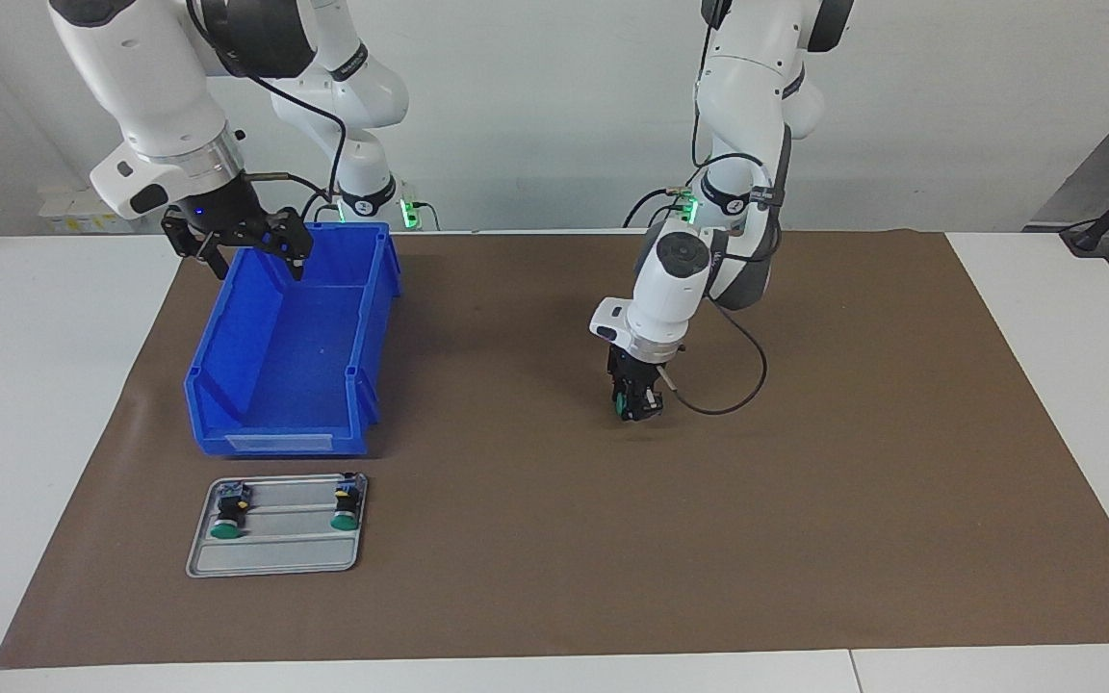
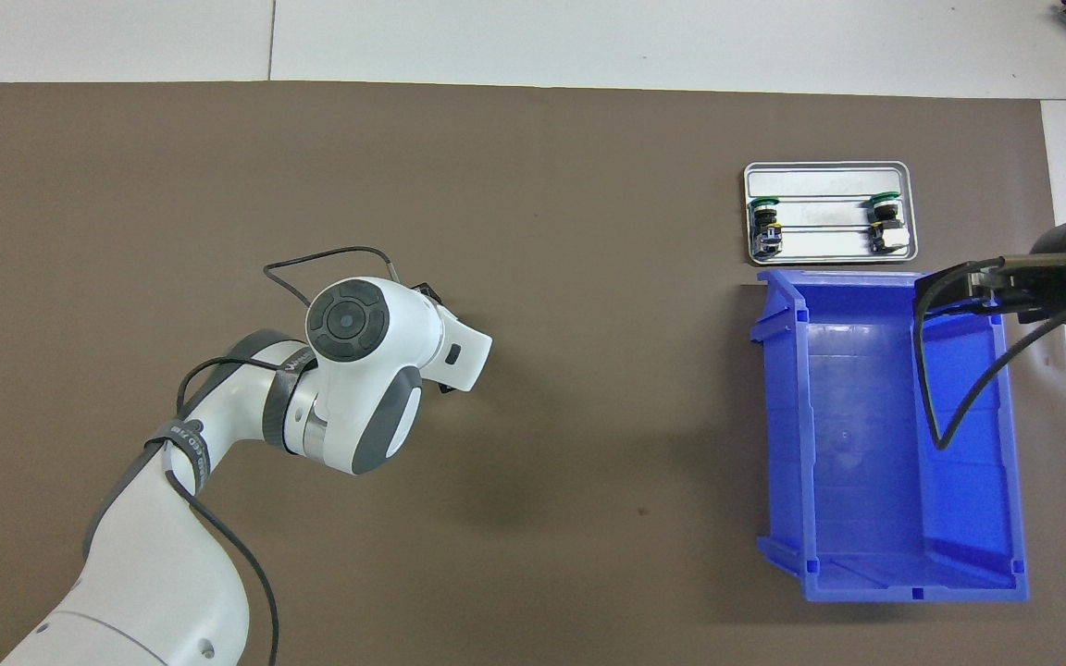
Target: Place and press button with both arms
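My left gripper [image 1: 633, 404] points straight down at the brown mat near the table's middle, shut on a button [image 1: 621, 398] whose green cap shows between the fingers. In the overhead view the left arm's wrist [image 2: 376, 342] covers that gripper and the button. Two more green-capped buttons [image 1: 227, 512] [image 1: 347, 505] lie on a small metal tray [image 1: 275, 558], also seen from above as buttons [image 2: 764, 222] [image 2: 887, 220] on the tray [image 2: 824, 176]. My right gripper [image 1: 256, 265] hangs open and empty over the tray end of the blue bin, also seen in the overhead view [image 2: 954, 291].
An empty blue bin [image 1: 285, 385] [image 2: 875, 462] stands toward the right arm's end of the table, with the tray just farther from the robots. The brown mat [image 1: 805, 529] covers most of the table. A black cable loops beside the left wrist.
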Controlling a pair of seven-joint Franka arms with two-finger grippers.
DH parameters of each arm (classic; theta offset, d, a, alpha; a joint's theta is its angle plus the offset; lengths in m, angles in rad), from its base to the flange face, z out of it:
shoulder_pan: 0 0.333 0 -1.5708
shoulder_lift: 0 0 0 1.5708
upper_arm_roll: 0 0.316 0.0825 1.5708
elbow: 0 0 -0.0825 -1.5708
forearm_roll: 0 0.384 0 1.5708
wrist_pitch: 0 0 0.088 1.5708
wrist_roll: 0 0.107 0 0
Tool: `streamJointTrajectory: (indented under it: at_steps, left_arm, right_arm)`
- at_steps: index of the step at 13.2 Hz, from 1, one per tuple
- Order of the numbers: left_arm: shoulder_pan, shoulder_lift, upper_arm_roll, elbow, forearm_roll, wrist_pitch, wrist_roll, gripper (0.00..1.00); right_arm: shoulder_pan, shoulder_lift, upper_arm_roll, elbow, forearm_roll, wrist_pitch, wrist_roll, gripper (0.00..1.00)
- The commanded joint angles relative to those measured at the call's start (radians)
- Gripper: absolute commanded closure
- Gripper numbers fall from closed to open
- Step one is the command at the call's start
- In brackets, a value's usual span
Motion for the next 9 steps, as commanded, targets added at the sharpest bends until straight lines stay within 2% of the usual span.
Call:
streamJointTrajectory:
  at_steps: [1,4,8,9]
  left_arm:
    - [0.026,0.026,-0.006,0.024,-0.145,0.034,0.078,1.0]
    - [0.052,0.017,-0.005,0.044,-0.423,0.014,0.286,1.0]
    - [0.115,-0.015,-0.015,0.044,-0.537,-0.044,0.362,1.0]
    - [0.138,-0.022,-0.015,0.041,-0.605,-0.076,0.429,1.0]
  right_arm:
    - [-0.004,-0.004,0.003,-0.002,0.015,-0.005,-0.02,0.0]
    - [-0.004,-0.004,0.003,-0.002,0.015,-0.005,-0.02,0.0]
    - [-0.004,-0.004,0.001,-0.002,0.015,-0.005,-0.02,0.0]
    - [-0.004,-0.004,0.001,-0.004,0.015,-0.005,-0.02,0.0]
